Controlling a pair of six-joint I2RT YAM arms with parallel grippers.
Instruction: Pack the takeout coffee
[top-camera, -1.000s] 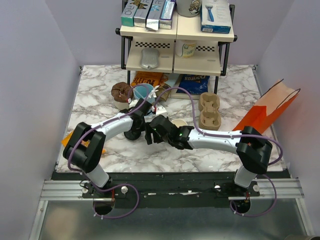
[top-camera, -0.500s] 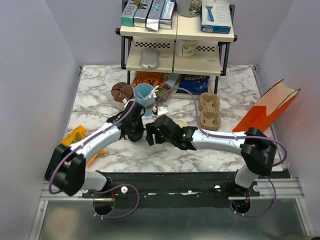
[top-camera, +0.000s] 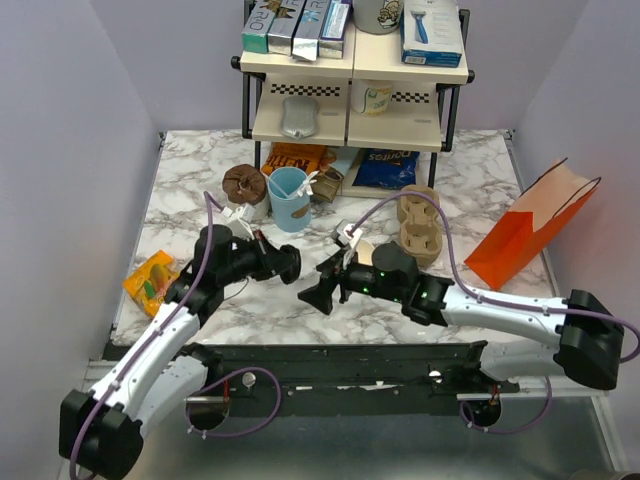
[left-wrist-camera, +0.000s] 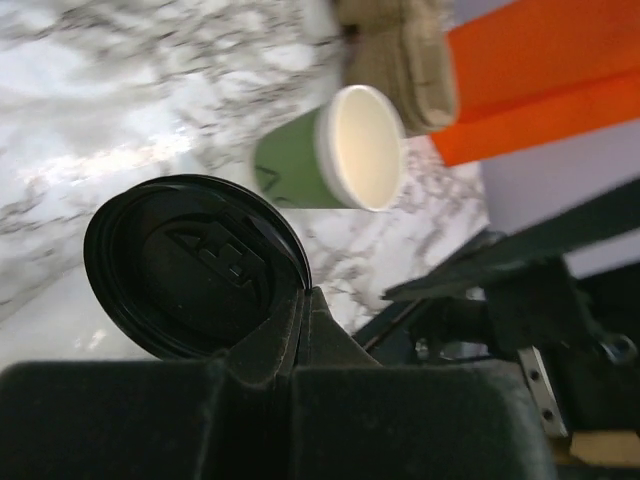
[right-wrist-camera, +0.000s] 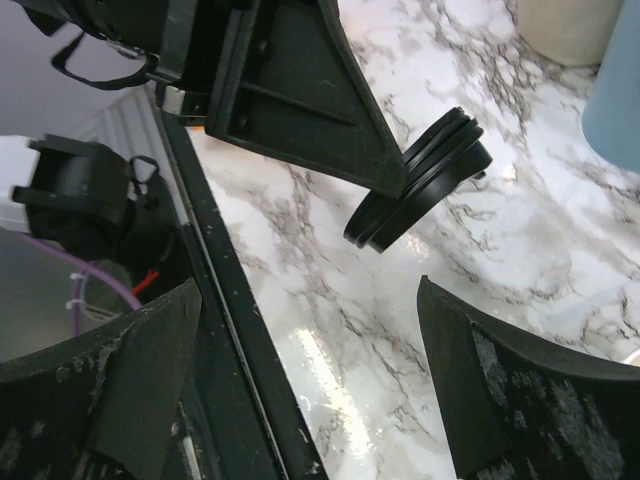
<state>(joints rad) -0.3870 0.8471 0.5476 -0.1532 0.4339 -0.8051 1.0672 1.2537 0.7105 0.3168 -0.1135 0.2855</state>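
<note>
So the coffee cup (top-camera: 358, 246) is in two pieces right now. The cup stands on the marble table (top-camera: 190, 180) just behind my right arm, about mid-table, with the carriers (top-camera: 420, 222) just to its right. From the left wrist view it's olive green on the outside with a white rim, and the inside I can see is plain cream lining, mouth open. Its lid (left-wrist-camera: 190, 265) is round, black plastic with some raised moulding on the face, and it's off the cup. My left claw (left-wrist-camera: 300, 305) is pinched tight on the lid's edge and holds it tilted up on its side, off the table, a little left of the cup.

The right claw (right-wrist-camera: 320, 370) is spread wide with nothing between the fingers, pointing at the lid from close by but not touching it.

Other containers: the blue cup (top-camera: 290, 197) further back has a stirrer (top-camera: 277, 185) in it. The carriers are brown pulp, look like a stack, cup wells bare as far as I can see. The orange bag (top-camera: 530, 225) leans tilted at the right edge of the table, and I can't tell what's in it from here
</note>
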